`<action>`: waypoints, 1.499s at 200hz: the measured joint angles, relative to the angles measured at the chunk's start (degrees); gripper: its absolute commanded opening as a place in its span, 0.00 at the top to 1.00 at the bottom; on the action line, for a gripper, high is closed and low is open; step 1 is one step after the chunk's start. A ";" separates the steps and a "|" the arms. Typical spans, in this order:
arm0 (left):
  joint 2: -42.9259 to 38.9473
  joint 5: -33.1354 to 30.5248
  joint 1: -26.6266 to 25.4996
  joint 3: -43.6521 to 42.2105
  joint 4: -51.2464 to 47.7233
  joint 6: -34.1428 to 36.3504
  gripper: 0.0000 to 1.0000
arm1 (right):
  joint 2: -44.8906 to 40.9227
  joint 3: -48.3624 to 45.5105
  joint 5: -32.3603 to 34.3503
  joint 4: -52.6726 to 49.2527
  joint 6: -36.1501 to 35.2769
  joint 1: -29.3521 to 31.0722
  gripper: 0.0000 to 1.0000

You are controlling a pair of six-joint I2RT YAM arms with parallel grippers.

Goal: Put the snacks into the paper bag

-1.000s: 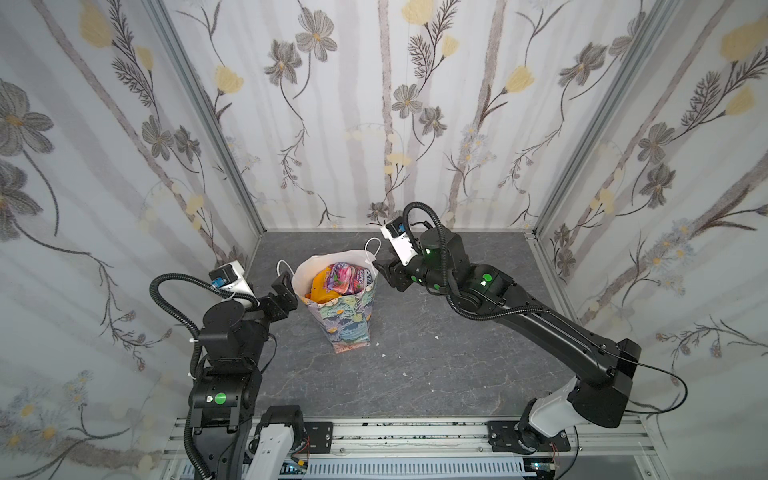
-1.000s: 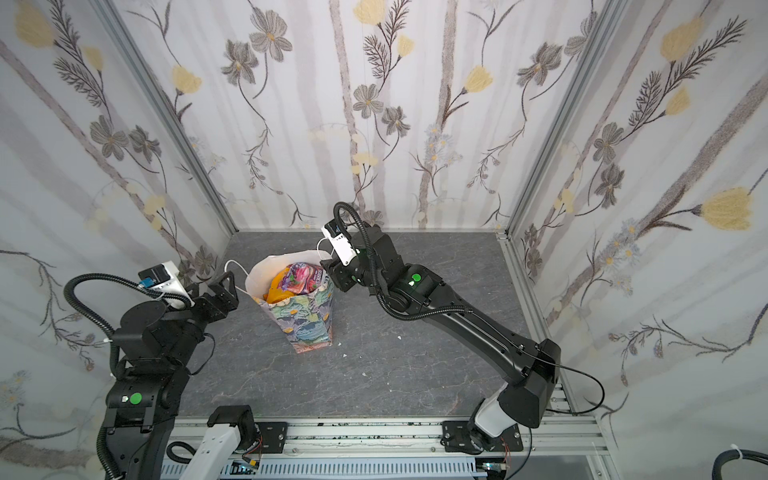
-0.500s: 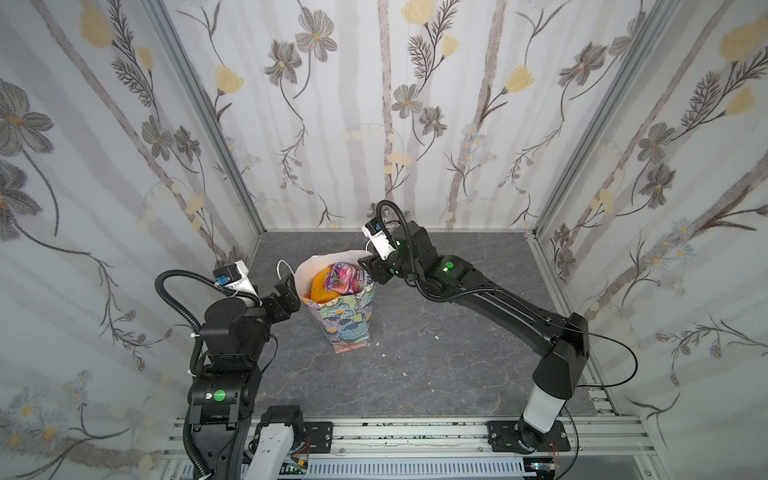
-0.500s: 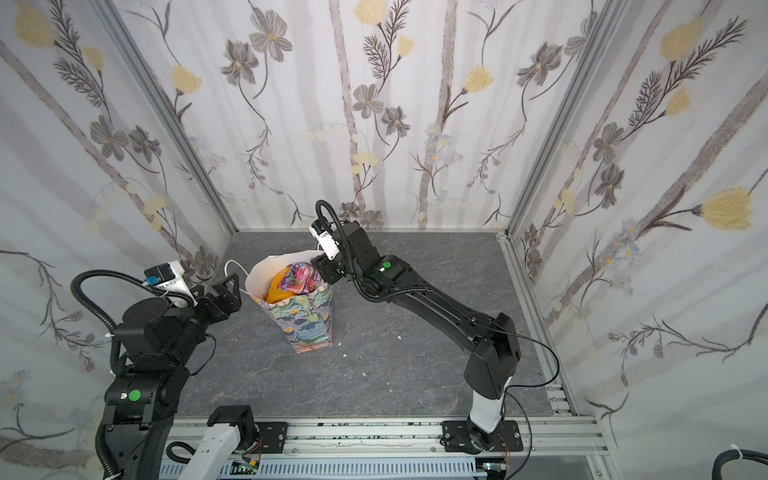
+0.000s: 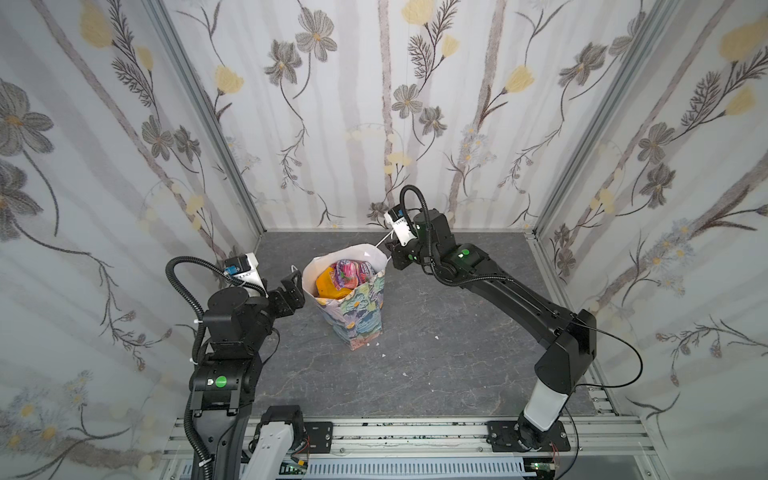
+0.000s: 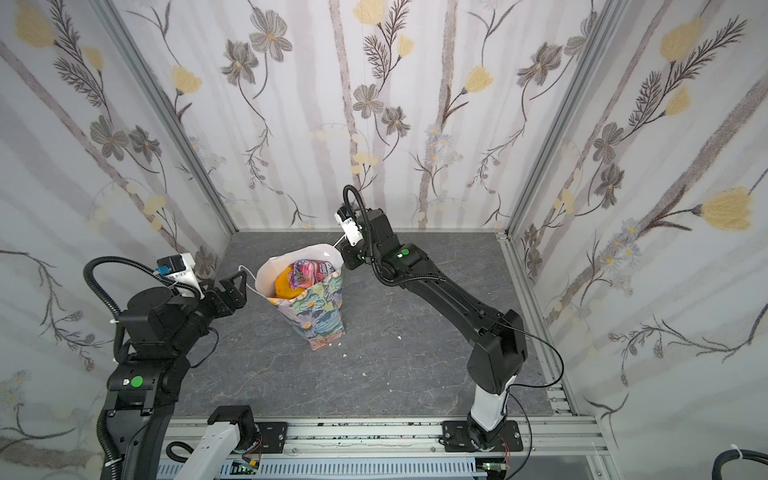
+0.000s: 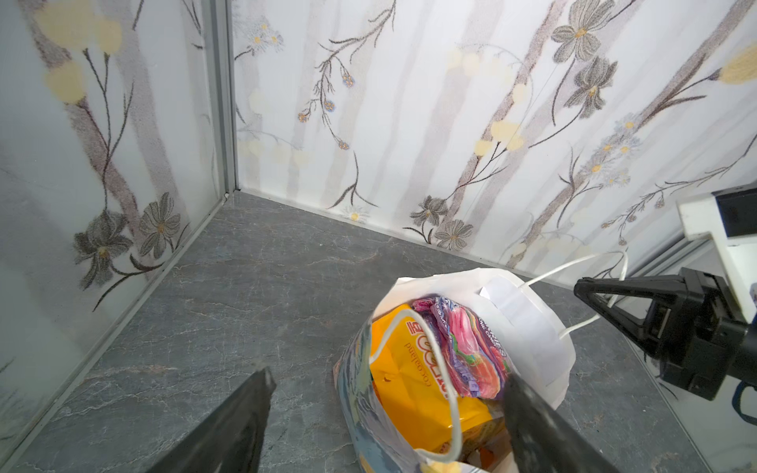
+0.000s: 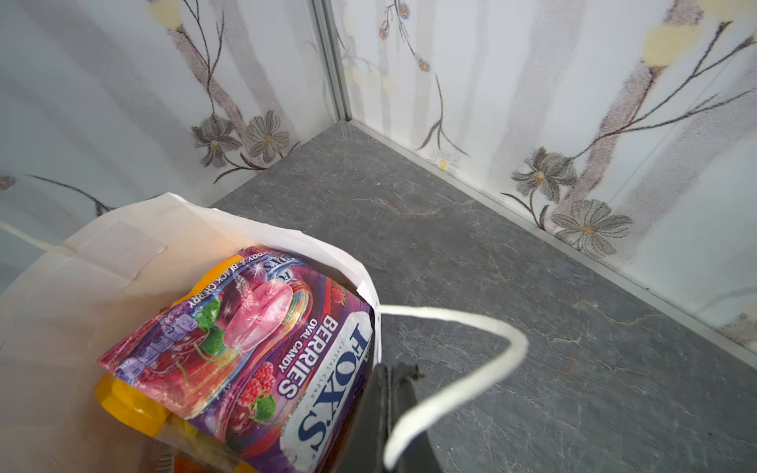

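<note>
Paper bag (image 5: 357, 316) stands upright left of the grey tabletop's (image 5: 436, 332) middle, nearer the back edge. Orange packet (image 5: 326, 284) and purple Fox's Berries packet (image 8: 286, 360) crowd its mouth; anything deeper is hidden. Left gripper (image 5: 295, 286) gapes beside the left rim. Right gripper (image 8: 392, 381) is clenched at the far rim, cord handle (image 8: 471, 385) looping across it. Pinched or not, cannot tell.

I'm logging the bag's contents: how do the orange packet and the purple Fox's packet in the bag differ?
Colour: the orange packet is mostly plain orange-yellow, while the purple Fox's packet carries busy berry pictures and large lettering. Layering: in the right wrist view the purple Fox's packet lies over the orange packet, hiding most of it. Shared: both sit inside the paper bag, tops near its mouth.
</note>
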 measured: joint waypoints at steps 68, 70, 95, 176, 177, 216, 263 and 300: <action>3.85 1.40 0.00 0.61 1.14 0.50 0.13 | -12.20 -14.27 0.57 1.79 0.20 -4.79 1.00; 3.98 1.46 0.00 0.61 1.29 0.50 0.13 | -12.74 -14.82 0.68 1.86 0.37 -4.81 1.00; 4.96 2.40 0.00 0.50 2.69 0.44 0.14 | -18.08 -20.09 1.88 2.40 1.05 -4.87 1.00; 6.80 -1.42 0.00 -2.99 7.69 -2.27 0.01 | -24.96 -23.28 4.76 4.07 2.43 -5.09 0.51; 6.82 -1.55 0.00 -3.06 7.72 -2.34 0.01 | -25.03 -23.28 4.76 4.07 2.43 -5.09 0.51; 7.13 -6.93 0.11 -7.45 9.68 -3.17 0.00 | -33.31 -28.61 8.17 3.45 4.96 -5.01 0.30; 3.65 -15.58 0.31 -18.64 17.05 -6.58 0.00 | -46.95 -43.95 18.25 5.35 9.55 -8.52 0.12; 2.64 -23.43 0.39 -34.75 33.14 -7.50 0.00 | -50.97 -62.58 24.65 14.05 12.09 -20.59 0.03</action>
